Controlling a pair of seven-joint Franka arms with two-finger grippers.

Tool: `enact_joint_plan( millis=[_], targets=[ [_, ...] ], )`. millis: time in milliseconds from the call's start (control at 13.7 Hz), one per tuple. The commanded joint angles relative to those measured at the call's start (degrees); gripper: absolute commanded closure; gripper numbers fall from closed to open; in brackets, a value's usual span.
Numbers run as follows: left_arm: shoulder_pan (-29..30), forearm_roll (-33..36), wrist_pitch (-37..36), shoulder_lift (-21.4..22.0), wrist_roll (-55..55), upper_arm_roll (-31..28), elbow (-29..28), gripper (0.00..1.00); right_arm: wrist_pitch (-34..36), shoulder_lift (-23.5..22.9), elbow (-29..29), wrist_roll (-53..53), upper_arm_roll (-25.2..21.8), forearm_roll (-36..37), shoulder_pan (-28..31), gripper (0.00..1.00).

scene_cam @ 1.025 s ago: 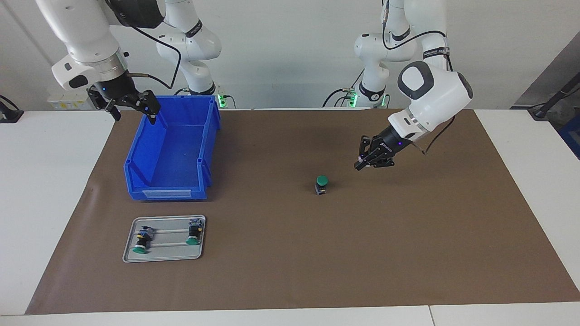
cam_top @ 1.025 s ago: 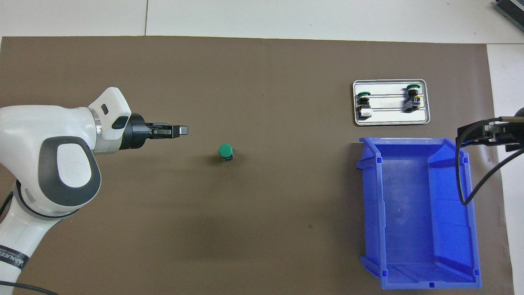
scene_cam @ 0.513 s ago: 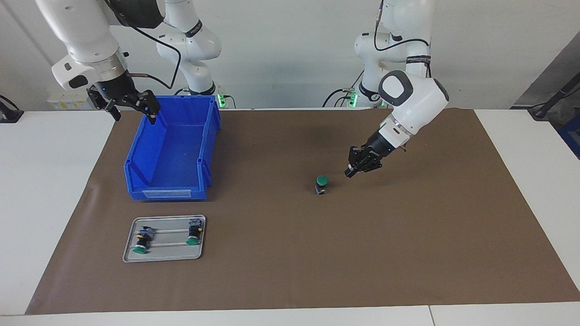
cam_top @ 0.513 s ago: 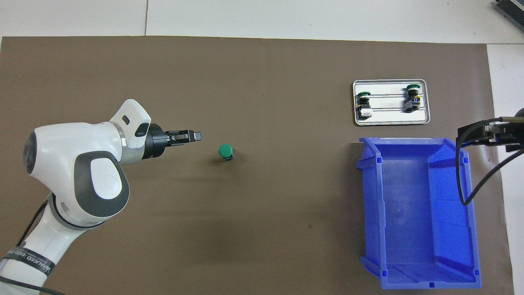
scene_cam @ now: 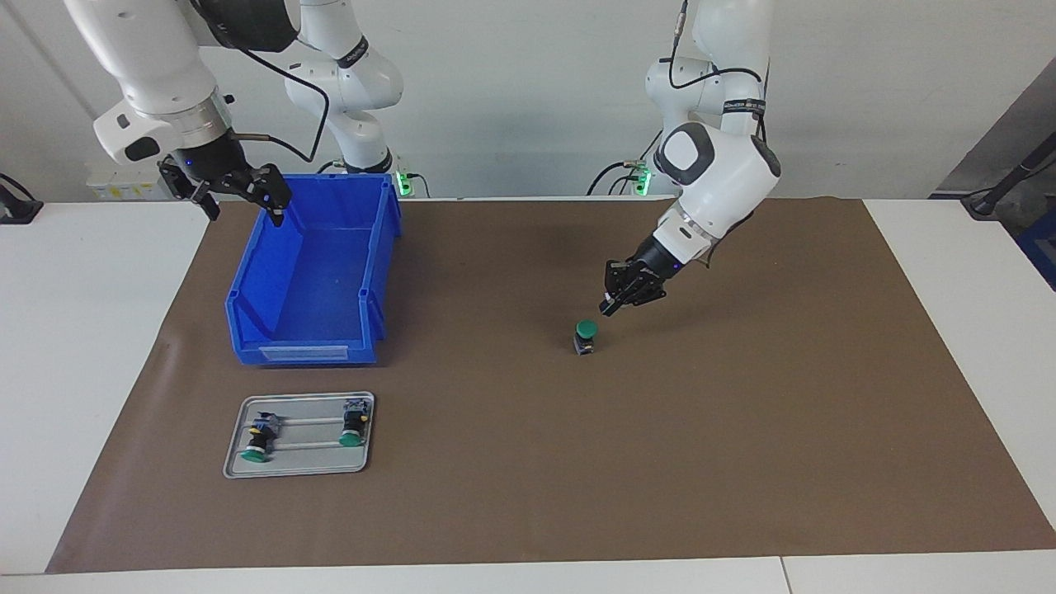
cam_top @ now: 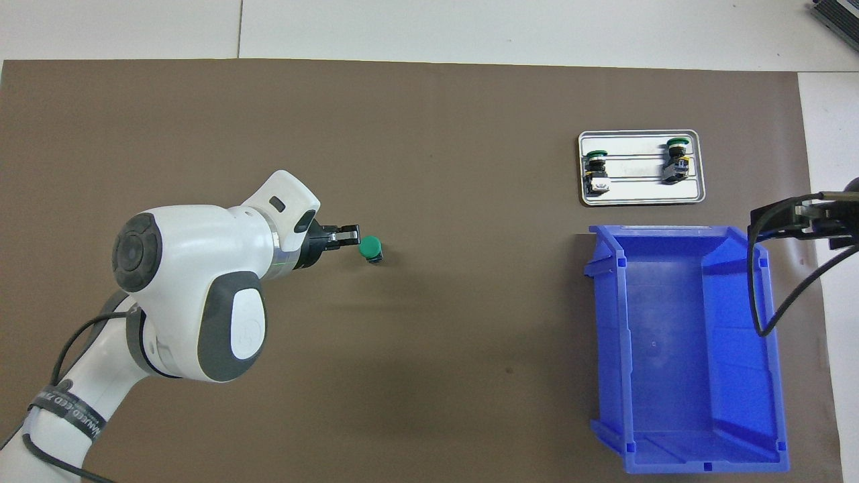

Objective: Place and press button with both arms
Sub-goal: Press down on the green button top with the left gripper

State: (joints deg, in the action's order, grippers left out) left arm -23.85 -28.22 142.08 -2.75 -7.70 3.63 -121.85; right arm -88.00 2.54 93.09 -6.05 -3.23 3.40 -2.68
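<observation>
One button [scene_cam: 585, 337] [cam_top: 370, 248] stands upright on the brown mat, green cap up. My left gripper [scene_cam: 611, 308] [cam_top: 351, 235] is shut and empty. It points down at a slant, over the mat just beside the button's cap on the side of the left arm's end, and does not touch it. Two more buttons [scene_cam: 257, 441] [scene_cam: 353, 429] lie on their sides on a small metal tray [scene_cam: 297, 470] [cam_top: 641, 200]. My right gripper [scene_cam: 244, 210] [cam_top: 802, 221] waits open and empty, over the blue bin's corner.
A blue open bin [scene_cam: 313, 353] [cam_top: 671, 463] with nothing in it sits toward the right arm's end, nearer to the robots than the tray. The brown mat [scene_cam: 742, 429] covers most of the white table. A black cable hangs from the right wrist.
My left arm has swung in and down toward the upright button, its gripper tip now close beside the cap. The right arm, button, tray and bin have not moved.
</observation>
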Motion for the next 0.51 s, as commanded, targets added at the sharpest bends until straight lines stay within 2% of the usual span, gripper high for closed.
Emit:
enact_joint_plan(
  millis=[0, 220, 439],
  targets=[
    [-3.3, 4.83, 0.39, -3.3, -4.41, -0.9, 1.7, 1.0, -1.39, 1.59, 2.01, 1.21, 0.16, -0.5, 0.57, 0.0],
    [-3.83, 17.02, -3.19, -7.86, -11.17, -0.73, 7.48, 1.0, -1.39, 1.59, 2.1, 1.21, 0.16, -0.5, 0.57, 0.0],
    [-4.88, 19.87, -4.71, -10.6, -12.51, -0.82, 9.79, 1.0, -1.39, 1.59, 2.1, 1.21, 0.16, -0.5, 0.57, 0.0]
  ],
)
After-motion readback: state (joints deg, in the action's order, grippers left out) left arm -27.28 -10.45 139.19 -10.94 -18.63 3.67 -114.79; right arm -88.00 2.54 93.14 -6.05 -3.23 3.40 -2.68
